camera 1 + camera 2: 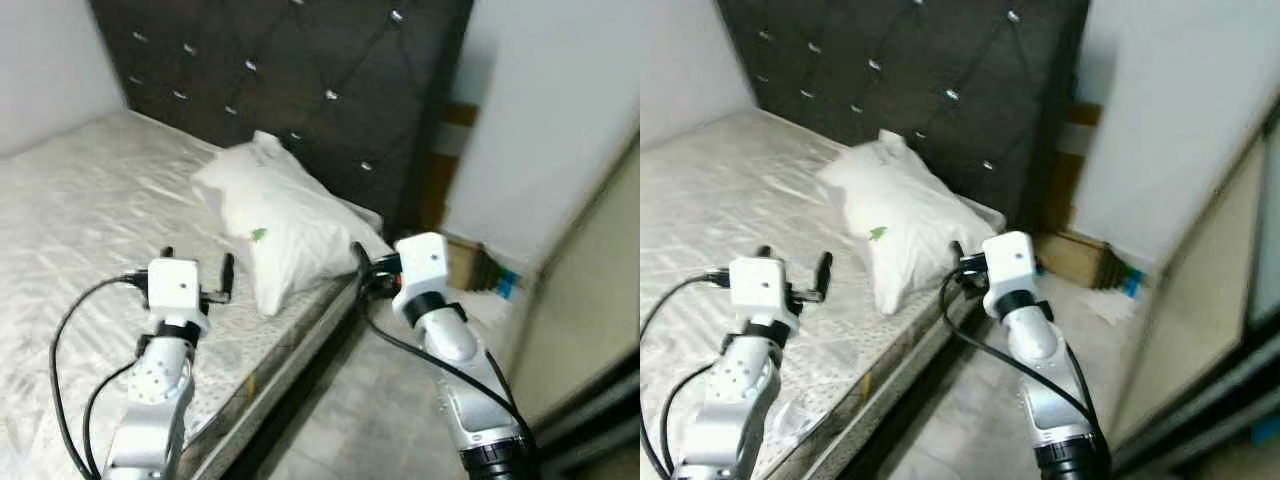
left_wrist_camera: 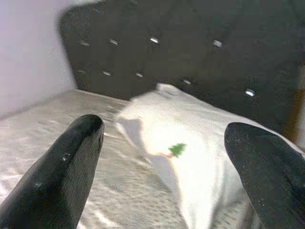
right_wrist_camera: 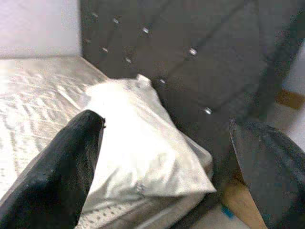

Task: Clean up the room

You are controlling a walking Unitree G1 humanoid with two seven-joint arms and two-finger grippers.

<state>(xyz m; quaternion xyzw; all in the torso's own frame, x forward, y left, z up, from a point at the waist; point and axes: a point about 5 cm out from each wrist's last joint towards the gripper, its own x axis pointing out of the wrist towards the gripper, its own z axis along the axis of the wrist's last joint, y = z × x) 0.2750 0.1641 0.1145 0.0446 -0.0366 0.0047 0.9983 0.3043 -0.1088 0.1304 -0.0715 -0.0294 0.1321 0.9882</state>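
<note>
The bed (image 1: 70, 200) carries a pillow (image 1: 280, 225) ahead of both open, empty jaws, nearer the right gripper (image 1: 360, 262) than the left gripper (image 1: 198, 272). Likely soft, light, baggy: pinch a corner.

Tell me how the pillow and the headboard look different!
The pillow is white and puffy; the headboard is dark, with shiny buttons. The pillow lies tilted on the mattress near the bed's edge; the headboard stands upright behind it. The pillow is much smaller than the headboard and carries a little green tree mark. Both sit at the head of the bed, the pillow's far end up by the headboard.
</note>
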